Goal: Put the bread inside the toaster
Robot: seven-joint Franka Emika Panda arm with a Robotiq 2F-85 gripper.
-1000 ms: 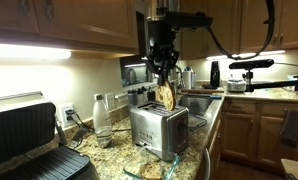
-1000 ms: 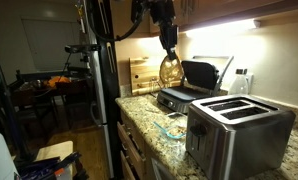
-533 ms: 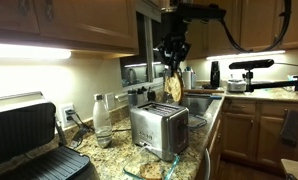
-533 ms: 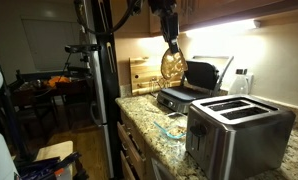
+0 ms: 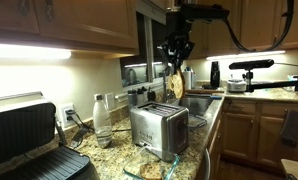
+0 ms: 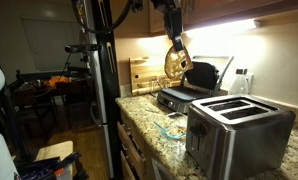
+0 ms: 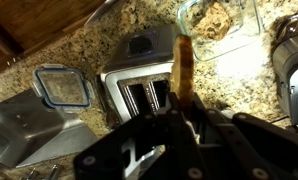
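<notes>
My gripper (image 5: 174, 58) is shut on the bread (image 5: 175, 86), a tan slice with a darker crust that hangs down from the fingers. It hangs in the air above and a little beyond the steel toaster (image 5: 158, 129) on the granite counter. In an exterior view the bread (image 6: 176, 62) partly overlaps the black grill's raised lid, well left of the toaster (image 6: 239, 130). In the wrist view the bread (image 7: 182, 66) shows edge-on from my gripper (image 7: 185, 120), with the toaster's (image 7: 139, 82) two slots below and to the left.
A black-and-silver contact grill (image 6: 192, 87) stands open on the counter, and it also shows in an exterior view (image 5: 24, 140). A glass container (image 7: 217, 22) sits on the counter near the toaster, its lid (image 7: 61, 86) apart. A bottle (image 5: 101, 118) and a sink (image 5: 197, 103) are nearby.
My gripper has risen and moved sideways with the bread, away from right over the toaster, and has slowed in the last half second.
</notes>
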